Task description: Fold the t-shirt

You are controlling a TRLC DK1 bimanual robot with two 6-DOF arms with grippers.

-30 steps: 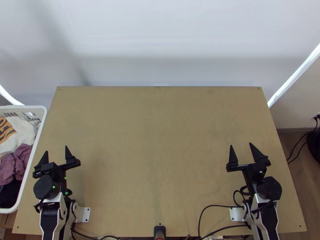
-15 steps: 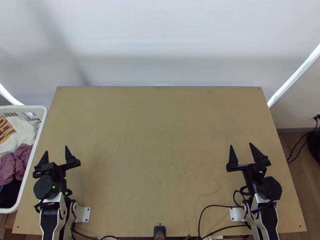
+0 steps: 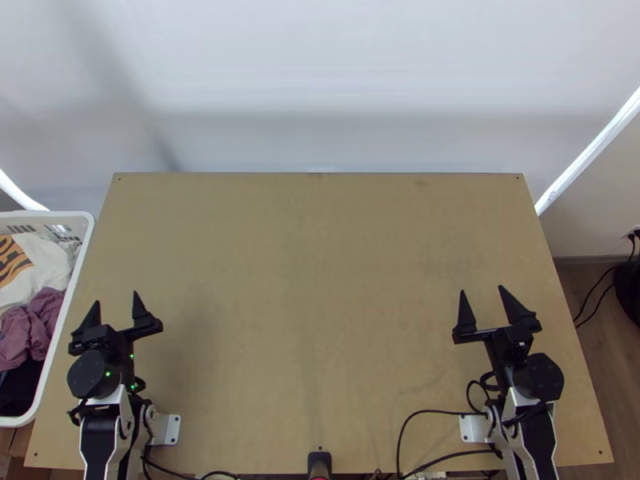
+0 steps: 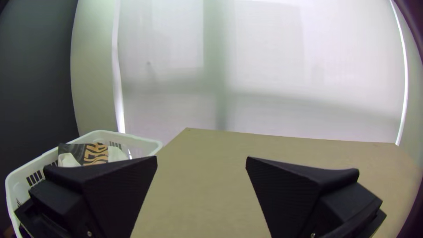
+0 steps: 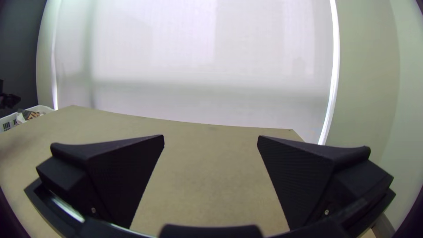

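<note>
Pale backdrop (image 3: 320, 80) behind bench (image 3: 312, 280) | my left tool (image 3: 117, 298), nine o'clock, released | my right tool (image 3: 482, 290), three o'clock, released | basket (image 3: 85, 240) beyond nine o'clock edge: white printed cloth (image 3: 44, 268), bunched mauve cloth (image 3: 30, 326); which is the t-shirt, I cannot tell

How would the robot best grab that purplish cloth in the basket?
Probably by a raised fold, coming from above: the purplish cloth lies bunched, so its ridges offer something to pinch, while the wall of the basket would likely hinder a sideways approach. The left gripper, nearer with jaws open, seems suited.
</note>
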